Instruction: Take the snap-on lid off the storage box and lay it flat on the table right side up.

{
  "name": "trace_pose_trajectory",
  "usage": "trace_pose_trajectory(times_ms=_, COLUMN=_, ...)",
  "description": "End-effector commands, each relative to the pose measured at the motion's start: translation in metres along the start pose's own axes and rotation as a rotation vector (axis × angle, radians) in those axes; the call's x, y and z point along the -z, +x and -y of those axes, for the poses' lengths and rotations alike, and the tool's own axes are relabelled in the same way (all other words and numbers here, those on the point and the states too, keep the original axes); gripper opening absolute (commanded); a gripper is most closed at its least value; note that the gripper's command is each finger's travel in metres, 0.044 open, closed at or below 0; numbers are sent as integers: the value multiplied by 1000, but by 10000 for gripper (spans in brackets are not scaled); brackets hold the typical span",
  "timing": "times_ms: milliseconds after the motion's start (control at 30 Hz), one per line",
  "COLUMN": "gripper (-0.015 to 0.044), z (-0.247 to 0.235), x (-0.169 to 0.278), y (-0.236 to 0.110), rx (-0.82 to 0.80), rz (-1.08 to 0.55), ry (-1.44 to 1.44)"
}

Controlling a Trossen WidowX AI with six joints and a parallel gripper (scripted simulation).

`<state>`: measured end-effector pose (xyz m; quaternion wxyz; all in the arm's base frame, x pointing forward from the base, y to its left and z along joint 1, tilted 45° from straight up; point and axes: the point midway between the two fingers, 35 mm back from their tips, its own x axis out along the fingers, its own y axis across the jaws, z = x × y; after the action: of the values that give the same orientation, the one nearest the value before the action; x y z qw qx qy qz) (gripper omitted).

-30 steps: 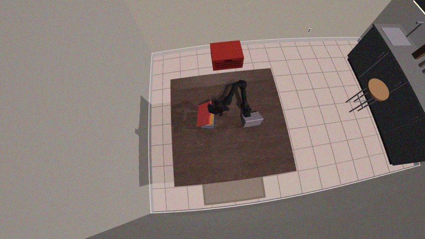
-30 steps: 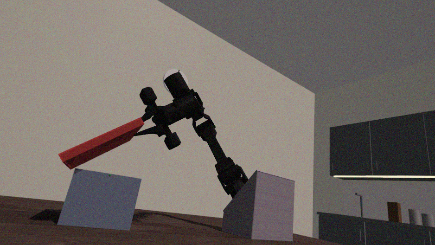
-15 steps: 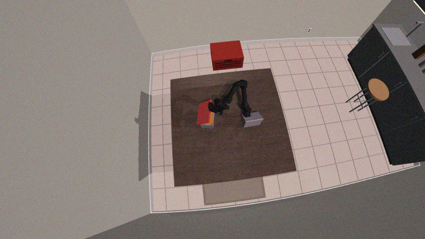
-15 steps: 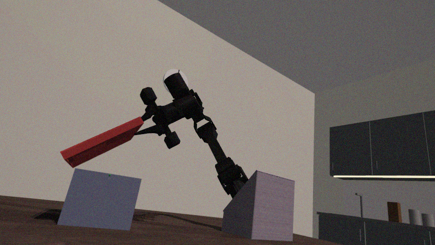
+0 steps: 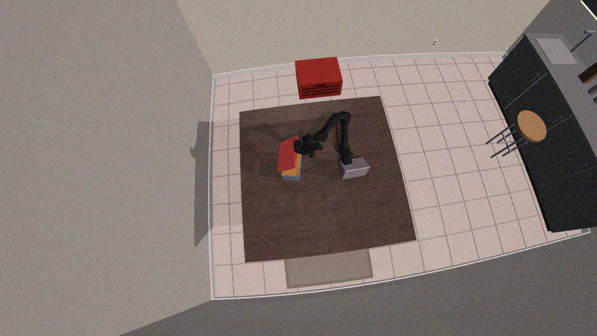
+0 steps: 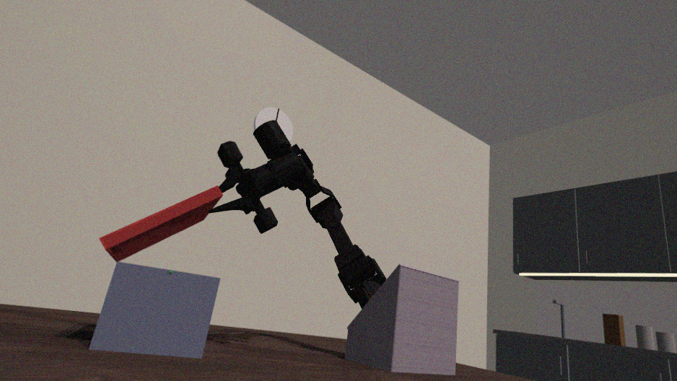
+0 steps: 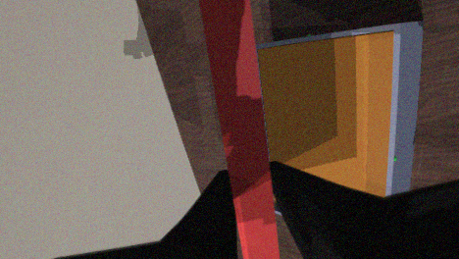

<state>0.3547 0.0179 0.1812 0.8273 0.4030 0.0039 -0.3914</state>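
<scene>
The red lid (image 5: 287, 154) (image 6: 161, 219) (image 7: 247, 128) is off the storage box and steeply tilted, its hollow underside facing down toward the box. The blue-grey box (image 5: 291, 178) (image 6: 156, 312) (image 7: 408, 98) stands upright on the table, and its orange inside shows. My gripper (image 5: 296, 147) (image 6: 216, 200) (image 7: 248, 175) is shut on the raised edge of the lid, one finger on each face. The lid's low far edge is just above the box's far top edge in the exterior view; I cannot tell whether they touch.
A grey-lilac block with a sloped face (image 5: 354, 168) (image 6: 426, 322) stands on the dark wooden table (image 5: 325, 217) (image 6: 265, 357), right beside the arm's base. A red chest (image 5: 318, 77) stands on the floor behind the table. A round stool (image 5: 531, 126) is far right.
</scene>
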Motion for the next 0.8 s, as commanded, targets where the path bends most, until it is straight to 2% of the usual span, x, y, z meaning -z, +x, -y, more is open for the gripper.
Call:
trace_pose_trajectory(times_ms=0, gripper=0, z=1, x=-6, y=-1, rx=-1, rz=-6, ry=-3)
trace_pose_trajectory(times_ms=767, gripper=0, z=5, x=-52, y=-5, rx=-1, rz=-6, ry=-5)
